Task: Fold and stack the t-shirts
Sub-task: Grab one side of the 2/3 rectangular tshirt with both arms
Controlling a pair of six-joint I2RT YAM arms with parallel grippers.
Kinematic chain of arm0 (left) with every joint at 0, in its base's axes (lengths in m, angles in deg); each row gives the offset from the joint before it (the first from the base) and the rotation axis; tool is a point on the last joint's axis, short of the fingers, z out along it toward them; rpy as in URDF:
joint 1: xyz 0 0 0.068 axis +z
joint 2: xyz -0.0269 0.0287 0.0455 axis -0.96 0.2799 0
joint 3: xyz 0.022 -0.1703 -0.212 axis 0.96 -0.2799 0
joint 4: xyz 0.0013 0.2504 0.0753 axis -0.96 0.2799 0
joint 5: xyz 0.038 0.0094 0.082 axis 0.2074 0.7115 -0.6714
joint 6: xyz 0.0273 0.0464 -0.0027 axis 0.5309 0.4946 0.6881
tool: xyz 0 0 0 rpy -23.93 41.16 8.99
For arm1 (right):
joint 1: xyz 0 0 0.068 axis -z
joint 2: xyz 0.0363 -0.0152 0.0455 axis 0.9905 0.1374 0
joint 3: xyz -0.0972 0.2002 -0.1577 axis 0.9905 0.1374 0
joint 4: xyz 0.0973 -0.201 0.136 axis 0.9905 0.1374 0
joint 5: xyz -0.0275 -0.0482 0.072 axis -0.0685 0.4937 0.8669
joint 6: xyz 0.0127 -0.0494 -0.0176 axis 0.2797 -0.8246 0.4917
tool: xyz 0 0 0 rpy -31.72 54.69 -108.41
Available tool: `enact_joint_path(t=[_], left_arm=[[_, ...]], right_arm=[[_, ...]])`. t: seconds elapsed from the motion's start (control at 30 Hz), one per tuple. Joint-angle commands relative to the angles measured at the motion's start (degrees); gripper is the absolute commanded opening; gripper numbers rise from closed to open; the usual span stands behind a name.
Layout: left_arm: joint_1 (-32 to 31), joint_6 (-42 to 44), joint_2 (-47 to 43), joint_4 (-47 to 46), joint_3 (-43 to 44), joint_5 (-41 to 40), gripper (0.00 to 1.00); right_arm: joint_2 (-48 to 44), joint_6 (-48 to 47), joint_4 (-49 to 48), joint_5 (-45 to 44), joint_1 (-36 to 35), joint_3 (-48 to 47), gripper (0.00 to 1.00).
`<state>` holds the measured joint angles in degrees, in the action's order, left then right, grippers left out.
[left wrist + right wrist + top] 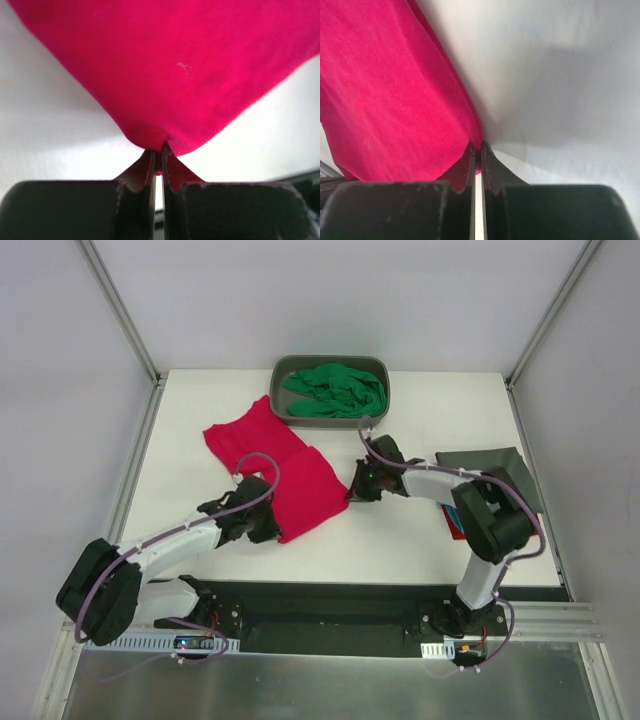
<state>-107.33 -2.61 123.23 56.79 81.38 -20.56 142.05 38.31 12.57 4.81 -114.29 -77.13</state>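
Left gripper (157,150) is clenched on the near corner of the crimson-pink t-shirt (285,475), and the right gripper (476,150) pinches its right edge. That shirt lies spread mid-table (420,535). Behind it, the grey tub (282,392) holds a bunched green t-shirt (335,390). A dark grey t-shirt (490,465) lies far right.

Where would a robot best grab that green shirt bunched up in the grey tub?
On a raised fold near the middle of the green shirt, coming straight down from above. It lies crumpled in ridges that stand up to be pinched, and the walls of the tub would probably block any sideways approach.
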Motion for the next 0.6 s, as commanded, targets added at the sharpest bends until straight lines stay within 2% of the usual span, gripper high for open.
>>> enact_joint_path(t=[0.0,0.1,0.27,0.43,0.57], left_arm=[[-7.3,-0.7,-6.4,1.6,-1.1,5.5,0.0],[-12.5,-3.6,-7.9,1.2,0.6,8.9,0.0],[-20.8,-5.6,-11.1,1.3,2.3,7.4,0.0],[-23.8,-5.7,-15.5,1.2,2.9,10.1,0.0],[-25.3,-4.3,-17.5,0.5,5.6,13.3,0.0]], right_arm=[[-12.3,-2.0,8.1,-0.4,0.2,9.1,0.01],[-19.8,-2.3,12.9,-1.0,0.3,14.6,0.01],[-35.5,-0.9,23.0,-5.8,0.2,21.0,0.01],[-51.8,-2.0,35.6,-8.8,0.2,19.4,0.01],[-59.2,-2.7,42.3,-10.1,0.2,16.3,0.01]])
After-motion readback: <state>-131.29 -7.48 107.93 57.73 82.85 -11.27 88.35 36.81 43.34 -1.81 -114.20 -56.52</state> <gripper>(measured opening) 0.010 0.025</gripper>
